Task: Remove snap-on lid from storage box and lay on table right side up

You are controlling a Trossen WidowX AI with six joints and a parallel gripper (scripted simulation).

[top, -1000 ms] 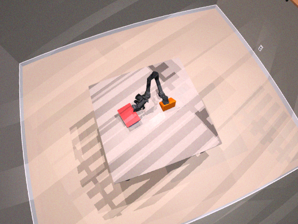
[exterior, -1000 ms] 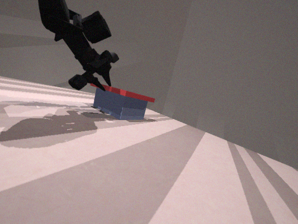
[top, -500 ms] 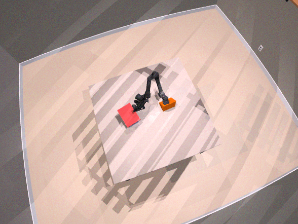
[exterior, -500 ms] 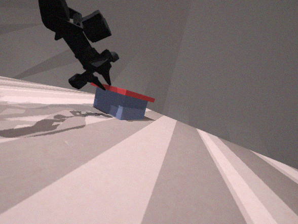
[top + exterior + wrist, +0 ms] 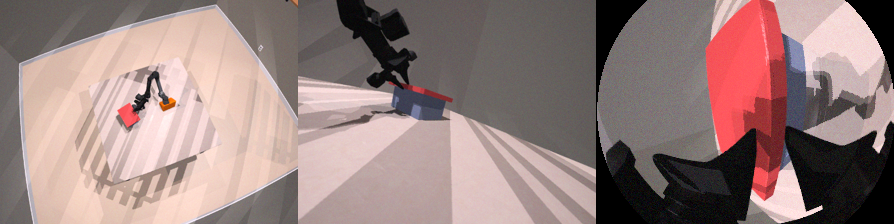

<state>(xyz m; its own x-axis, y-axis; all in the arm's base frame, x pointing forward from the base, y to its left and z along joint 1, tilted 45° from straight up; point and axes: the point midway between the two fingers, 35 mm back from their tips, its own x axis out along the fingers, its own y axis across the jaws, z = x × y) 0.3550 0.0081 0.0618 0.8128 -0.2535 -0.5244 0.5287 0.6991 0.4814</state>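
A: Bench (image 5: 374, 164) striped with shadow. Blue storage box (image 5: 419, 105) standing left of centre, red lid (image 5: 424, 91) on top, overhanging all round.

B: Pincer (image 5: 403, 84) clamped on the lid's right edge, seen from above. Looks thin, stiff, light. Edge hold sound; snap fit likely to tug the box.

High overhead, low tabletop, close wrist view; shared red lid (image 5: 128, 116).
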